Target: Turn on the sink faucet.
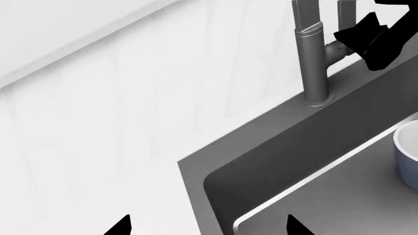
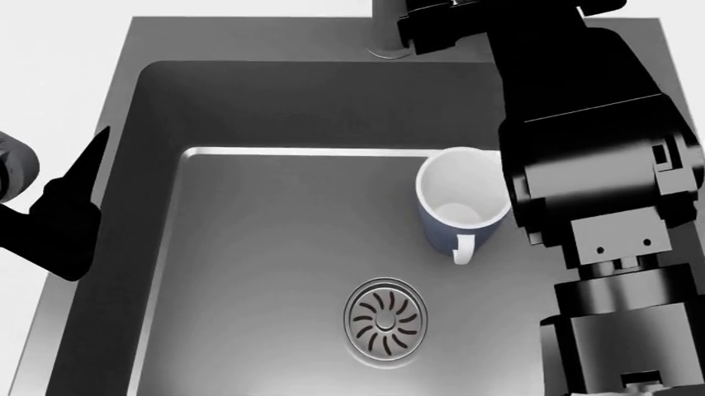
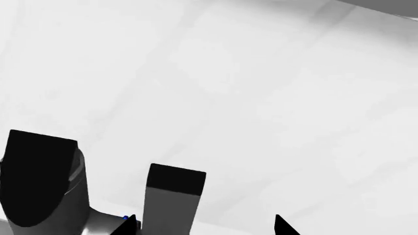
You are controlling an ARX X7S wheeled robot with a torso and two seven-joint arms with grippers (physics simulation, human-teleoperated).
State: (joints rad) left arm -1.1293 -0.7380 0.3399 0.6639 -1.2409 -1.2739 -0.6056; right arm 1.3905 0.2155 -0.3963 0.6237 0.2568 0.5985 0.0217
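Observation:
The sink faucet [image 1: 314, 63] is a grey metal column at the back rim of the dark grey sink [image 1: 261, 161]; a red dot marks its side stub. In the right wrist view its flat lever handle [image 3: 173, 196] stands between my open right fingertips, close to one of them, beside the column [image 3: 42, 186]. My right gripper [image 3: 207, 226] is open around the lever; it shows black by the stub in the left wrist view [image 1: 371, 39]. My left gripper [image 1: 209, 227] is open and empty over the sink's left rim. In the head view the faucet [image 2: 385, 29] is at the top.
A blue mug with a white inside [image 2: 463, 206] stands upright in the basin, right of centre. The round slotted drain [image 2: 385, 318] lies nearer the front. My right arm [image 2: 595, 165] reaches across the sink's right side. White counter [image 1: 98, 122] surrounds the sink.

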